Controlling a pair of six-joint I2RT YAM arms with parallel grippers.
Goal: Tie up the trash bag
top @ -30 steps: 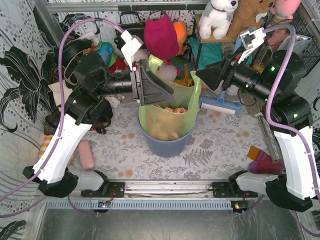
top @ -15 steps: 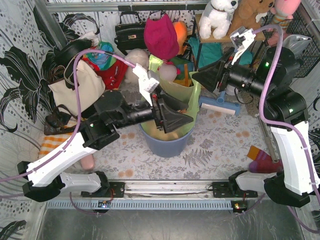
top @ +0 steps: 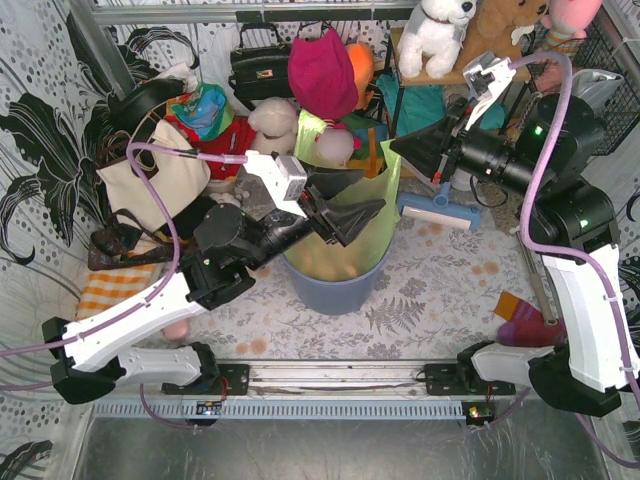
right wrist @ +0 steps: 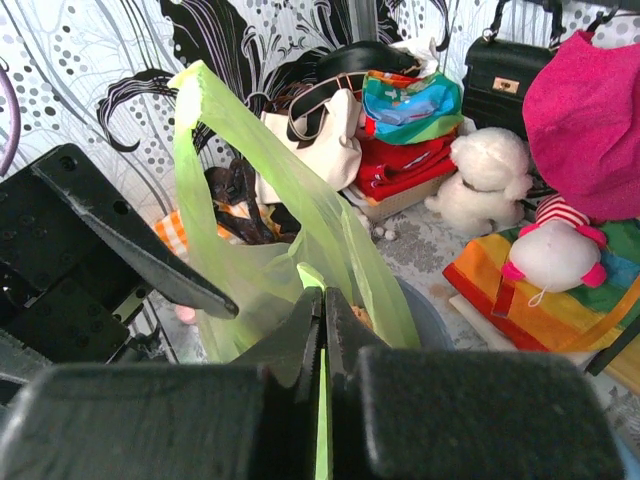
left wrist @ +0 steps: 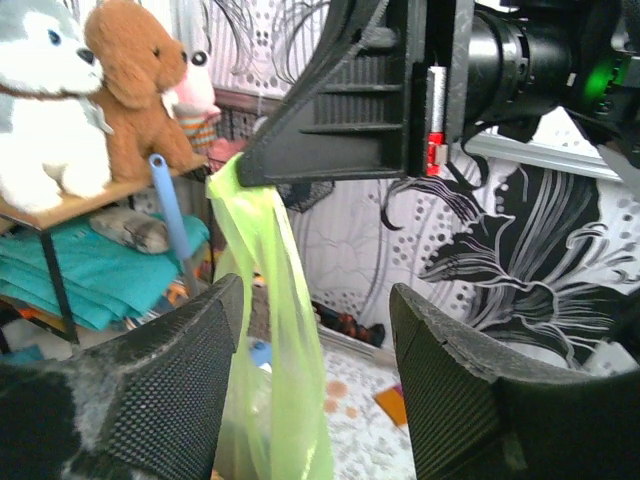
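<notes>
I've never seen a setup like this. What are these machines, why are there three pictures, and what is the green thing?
These are two robot arms bolted at a table's near edge. The wide picture comes from a fixed camera above and behind them. The other two come from a small camera on each wrist, looking along that arm. On the table stands a round blue-grey bin lined with a thin green trash bag. The right gripper has its fingers pinched shut on a raised edge of the bag. The left gripper is open above the bag's mouth, holding nothing. Soft toys and handbags are piled behind.
</notes>
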